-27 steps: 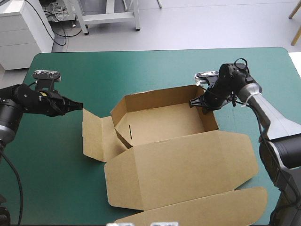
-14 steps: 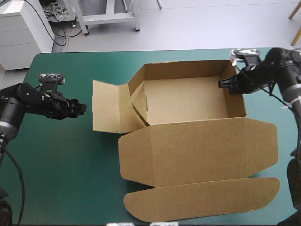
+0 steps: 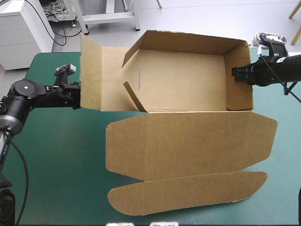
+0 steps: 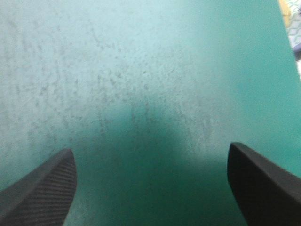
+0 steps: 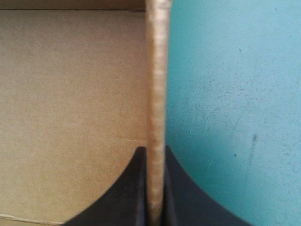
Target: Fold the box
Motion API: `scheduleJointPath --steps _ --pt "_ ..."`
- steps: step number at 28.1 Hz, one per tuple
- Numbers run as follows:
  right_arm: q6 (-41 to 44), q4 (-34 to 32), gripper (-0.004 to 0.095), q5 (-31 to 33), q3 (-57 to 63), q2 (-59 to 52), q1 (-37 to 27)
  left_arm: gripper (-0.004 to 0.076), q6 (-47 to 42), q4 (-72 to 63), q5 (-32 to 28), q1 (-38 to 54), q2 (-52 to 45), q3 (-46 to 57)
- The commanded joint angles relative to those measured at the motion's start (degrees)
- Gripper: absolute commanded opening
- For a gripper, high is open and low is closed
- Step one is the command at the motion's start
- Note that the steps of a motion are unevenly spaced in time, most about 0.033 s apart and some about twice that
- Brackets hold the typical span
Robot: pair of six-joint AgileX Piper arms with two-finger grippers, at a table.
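Upper right, the black-finned right gripper (image 3: 236,73) clamps the brown cardboard box (image 3: 188,84) by its end wall, while the left gripper (image 4: 150,148) gapes wide over the teal-green cover (image 4: 141,70).

You see the box (image 3: 188,84) plain brown all over, its cut edge a paler tan in the right wrist view. The table's cover (image 3: 61,155) is teal-green, flecked with faint darker specks. The left gripper (image 4: 150,148) has black fingers (image 4: 42,188), seemingly with a fine woven grain; the right gripper (image 5: 155,149) is plain black.
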Motion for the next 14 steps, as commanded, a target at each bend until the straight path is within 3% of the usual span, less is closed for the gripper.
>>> scheduleJointPath --steps 1,9,14 --pt "-0.1 2.1 -0.0021 -2.2 -1.6 -2.3 -0.5 0.062 3.6 -9.7 -0.6 -0.1 -2.0 -1.6" --pt "-0.5 2.1 -0.0019 -4.0 3.1 -0.3 -0.4 0.062 7.4 -15.3 4.5 -0.1 -2.0 -1.6" --pt "-0.3 2.0 -0.0014 -4.2 3.1 4.2 3.0 0.062 8.8 -15.7 8.0 -0.1 -2.0 -1.6"
